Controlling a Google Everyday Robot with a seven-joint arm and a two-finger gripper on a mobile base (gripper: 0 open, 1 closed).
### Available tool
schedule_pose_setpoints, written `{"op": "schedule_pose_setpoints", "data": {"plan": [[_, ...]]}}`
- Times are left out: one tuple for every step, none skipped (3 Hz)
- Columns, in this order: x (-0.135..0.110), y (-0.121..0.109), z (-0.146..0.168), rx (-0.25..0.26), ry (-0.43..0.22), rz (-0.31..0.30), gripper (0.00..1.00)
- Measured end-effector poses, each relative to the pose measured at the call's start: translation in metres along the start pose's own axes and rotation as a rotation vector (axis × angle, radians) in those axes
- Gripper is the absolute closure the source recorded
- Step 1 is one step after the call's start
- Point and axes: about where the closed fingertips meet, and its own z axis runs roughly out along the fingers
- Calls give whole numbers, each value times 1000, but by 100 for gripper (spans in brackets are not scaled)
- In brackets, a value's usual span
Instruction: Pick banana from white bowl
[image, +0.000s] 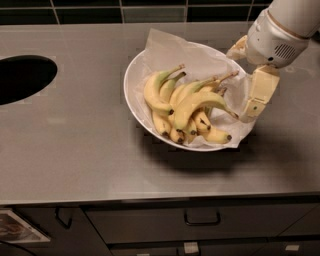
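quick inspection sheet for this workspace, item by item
surface: grey metal countertop, with a dark round opening at its left
job's things: banana, long and arched, lies on top of the pile in the white bowl, which is lined with crinkled paper
clutter: green-tinged banana and short black-tipped bananas share the bowl
grippers: gripper hangs over the bowl's right rim, near the banana's stem tip
cables: dark cable at the bottom left corner
surroundings: dark tiled wall behind, drawers with handles below
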Motion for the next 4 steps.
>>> {"op": "schedule_pose_setpoints", "data": {"plan": [[0,0,0,0,0,0,0],[-14,4,4,-3,-5,-27,4],[-27,6,14,-23,-17,-53,9],[-37,5,24,-43,-18,-71,12]]}}
